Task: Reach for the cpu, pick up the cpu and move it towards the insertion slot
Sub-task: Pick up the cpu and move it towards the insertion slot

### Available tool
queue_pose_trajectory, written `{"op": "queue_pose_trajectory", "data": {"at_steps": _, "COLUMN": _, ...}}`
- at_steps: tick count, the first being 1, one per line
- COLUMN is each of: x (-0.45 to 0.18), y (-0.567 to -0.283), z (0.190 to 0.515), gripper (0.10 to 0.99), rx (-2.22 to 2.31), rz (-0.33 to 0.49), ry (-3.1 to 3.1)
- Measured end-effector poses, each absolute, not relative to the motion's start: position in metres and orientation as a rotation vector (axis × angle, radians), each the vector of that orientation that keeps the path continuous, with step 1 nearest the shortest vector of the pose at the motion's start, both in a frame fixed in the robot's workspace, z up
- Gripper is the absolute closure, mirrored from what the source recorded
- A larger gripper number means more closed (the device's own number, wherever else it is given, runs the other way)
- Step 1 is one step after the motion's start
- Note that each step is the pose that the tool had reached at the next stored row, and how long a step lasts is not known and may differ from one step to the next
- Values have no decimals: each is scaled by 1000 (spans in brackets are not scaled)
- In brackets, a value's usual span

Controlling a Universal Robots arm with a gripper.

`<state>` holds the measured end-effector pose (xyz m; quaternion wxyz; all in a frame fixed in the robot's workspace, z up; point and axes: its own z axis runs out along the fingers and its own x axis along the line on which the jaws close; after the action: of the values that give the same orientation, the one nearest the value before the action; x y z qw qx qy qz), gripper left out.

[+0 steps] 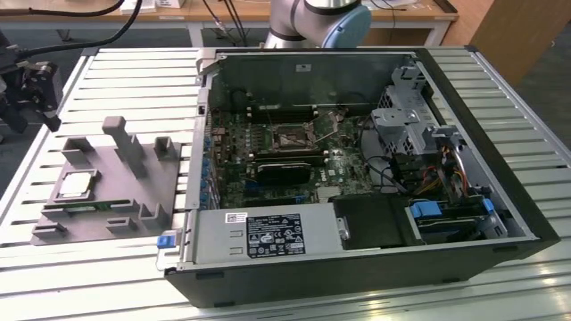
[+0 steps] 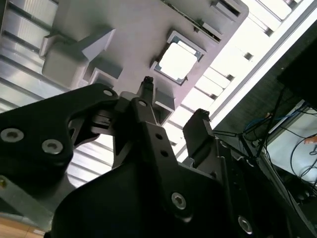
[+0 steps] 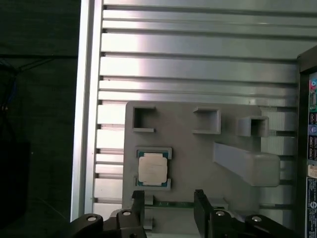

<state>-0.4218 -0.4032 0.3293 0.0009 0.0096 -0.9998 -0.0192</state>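
Far over on the exterior view's left, the gripper [image 1: 31, 100] is seen hanging above the slatted metal table [image 1: 134, 73], beside the far corner of the grey fixture [image 1: 116, 184]. In both wrist views the jaws are spread wide with nothing caught between them, so nothing's been picked up yet.

Next along, the cpu [image 1: 76, 185] is found lying flat in its square pocket on the fixture, silvery top facing up, well apart from the gripper. In the first wrist view the cpu [image 3: 152, 168] is seen just ahead of the fingertips [image 3: 138, 201], a bit off to one side of the gap. A narrow green memory strip [image 1: 89, 206] is parked in the fixture right beside the chip.

Further to the exterior view's right, the open computer case [image 1: 375, 274] is laid on its side on the table. The insertion slot [image 1: 293, 139] can be made out on the motherboard, with its shiny frame and thin lever, and nothing is seated in it. A larger black block [image 1: 285, 170] is sat just next to it, nearer the camera, and a metal drive cage [image 1: 402, 127] is on the right.
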Motion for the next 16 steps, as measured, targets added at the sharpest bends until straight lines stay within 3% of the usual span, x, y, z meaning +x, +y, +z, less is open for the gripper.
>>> {"op": "queue_pose_trajectory", "data": {"at_steps": 2, "x": -422, "y": -403, "z": 327, "gripper": 506, "rx": 30, "rz": -56, "ry": -3137}}
{"op": "queue_pose_trajectory", "data": {"at_steps": 5, "x": -422, "y": -403, "z": 324, "gripper": 447, "rx": 30, "rz": -52, "ry": -3131}}
{"op": "queue_pose_trajectory", "data": {"at_steps": 6, "x": -422, "y": -403, "z": 323, "gripper": 380, "rx": 29, "rz": -52, "ry": -3129}}
{"op": "queue_pose_trajectory", "data": {"at_steps": 16, "x": -422, "y": -405, "z": 310, "gripper": 380, "rx": 29, "rz": -52, "ry": -3124}}
